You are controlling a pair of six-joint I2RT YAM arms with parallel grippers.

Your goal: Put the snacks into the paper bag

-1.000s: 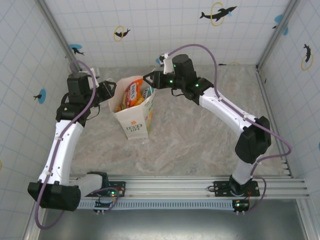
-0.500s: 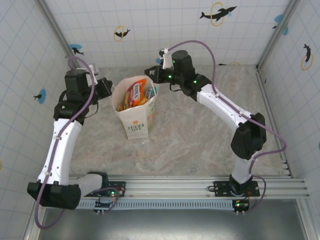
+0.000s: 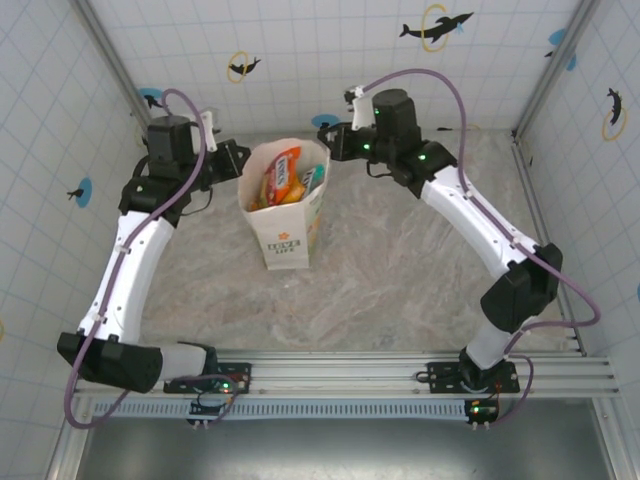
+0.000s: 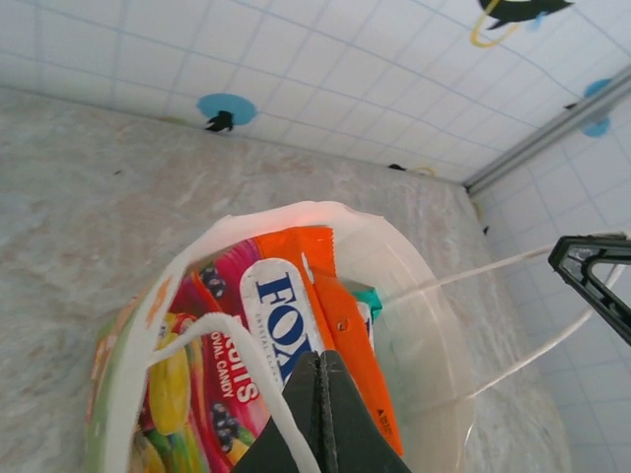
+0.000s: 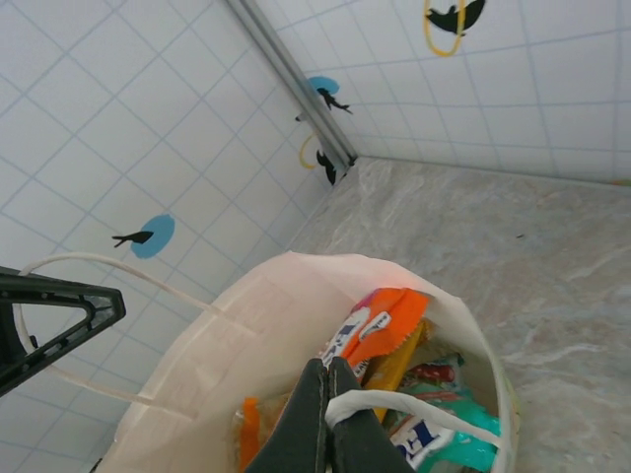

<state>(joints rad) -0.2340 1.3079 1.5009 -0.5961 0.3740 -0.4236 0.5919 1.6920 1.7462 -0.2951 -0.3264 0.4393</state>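
The white paper bag (image 3: 290, 228) stands upright at the table's back centre, its mouth pulled wide between both arms. Several snacks (image 3: 283, 178) sit inside it: an orange and white packet (image 4: 286, 305), a pink and yellow candy packet (image 4: 197, 384) and a teal one (image 5: 444, 439). At the bag's left rim my left gripper (image 3: 240, 160) is shut on a white loop handle (image 4: 227, 330). My right gripper (image 3: 330, 146) is shut on the other handle (image 5: 414, 402) at the right rim. Each wrist view looks down into the bag (image 5: 246, 335), with the opposite gripper beyond holding its taut handle.
White tiled walls with dolphin stickers (image 3: 437, 27) close in the back and sides, with metal corner posts (image 3: 545, 70). Bare marble tabletop (image 3: 400, 270) spreads in front of and to the right of the bag. The arm-base rail (image 3: 350, 375) runs along the near edge.
Both grippers and the bag have shifted to the right and a little toward the back wall, still holding the handles. The bag's mouth stays spread open.
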